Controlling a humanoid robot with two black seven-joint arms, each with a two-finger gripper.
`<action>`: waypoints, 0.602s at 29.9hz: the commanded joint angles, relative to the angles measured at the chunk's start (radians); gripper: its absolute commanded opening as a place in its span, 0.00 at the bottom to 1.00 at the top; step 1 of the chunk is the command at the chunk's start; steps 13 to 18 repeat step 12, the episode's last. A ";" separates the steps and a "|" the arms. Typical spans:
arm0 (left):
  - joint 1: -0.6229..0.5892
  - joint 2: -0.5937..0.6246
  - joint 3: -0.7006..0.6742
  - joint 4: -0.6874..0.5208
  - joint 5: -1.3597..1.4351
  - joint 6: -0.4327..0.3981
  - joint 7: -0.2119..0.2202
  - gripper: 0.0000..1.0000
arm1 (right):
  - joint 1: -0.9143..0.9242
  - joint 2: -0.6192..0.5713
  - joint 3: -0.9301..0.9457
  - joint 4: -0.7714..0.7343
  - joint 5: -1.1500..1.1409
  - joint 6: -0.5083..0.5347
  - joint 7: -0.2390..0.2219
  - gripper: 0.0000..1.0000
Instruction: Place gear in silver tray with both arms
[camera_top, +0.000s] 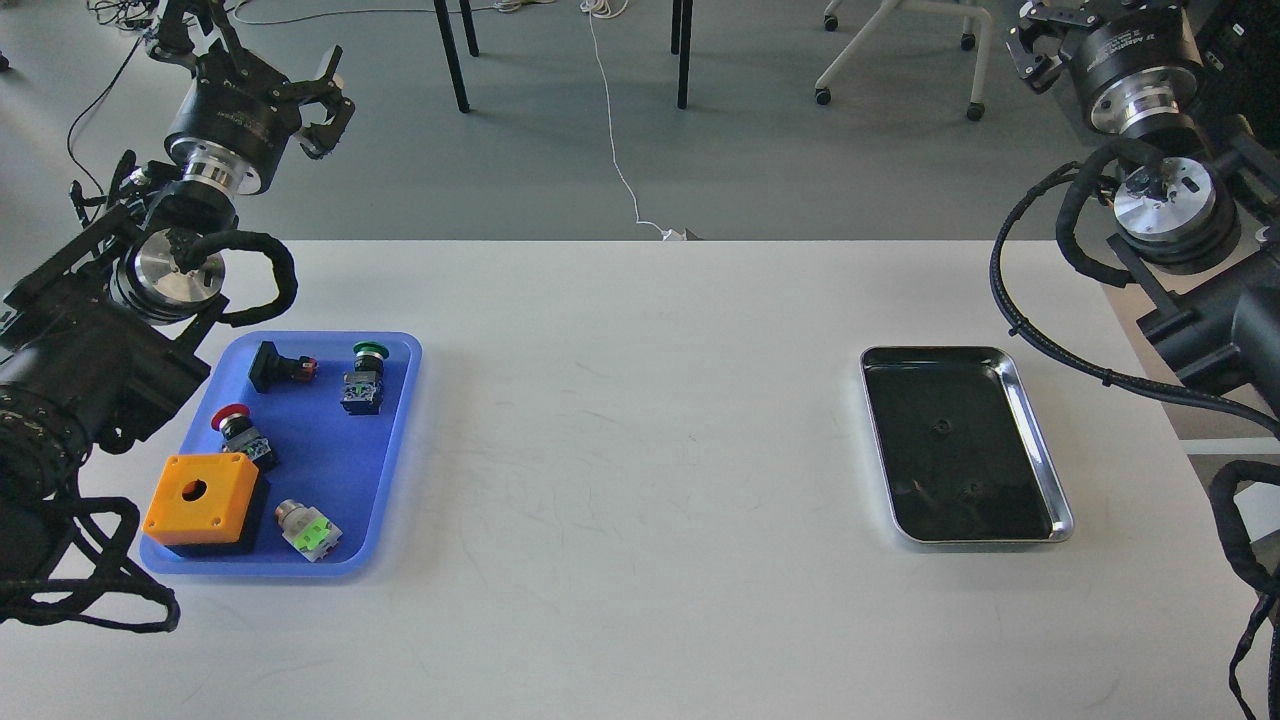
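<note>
The silver tray (1036, 440) lies on the right of the white table, its dark mirror bottom bare. A blue plastic tray (398, 400) on the left holds the parts: a black switch (278, 367), a green push button (363, 378), a red push button (240, 433), an orange box (200, 497) and a green-marked switch (309, 531). My left gripper (255, 55) is raised beyond the table's far left corner, open and empty. My right gripper (1060, 25) is raised beyond the far right corner, partly cut by the top edge, its fingers not distinct.
The table's far edge (640, 242) runs just below both wrists. Black cable loops hang from the right arm (1030, 330) next to the silver tray. Chair and table legs (683, 55) stand on the floor behind.
</note>
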 joint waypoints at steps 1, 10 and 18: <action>0.016 -0.030 0.000 0.007 -0.001 0.000 0.015 0.99 | -0.011 0.032 0.016 -0.068 0.008 0.066 -0.005 0.99; 0.056 -0.085 -0.055 0.037 -0.001 0.000 0.015 0.99 | -0.114 0.101 0.047 -0.062 0.022 0.146 -0.003 0.99; 0.056 -0.090 -0.055 0.037 -0.001 0.000 0.015 0.99 | -0.114 0.115 0.047 -0.061 0.022 0.164 -0.002 0.99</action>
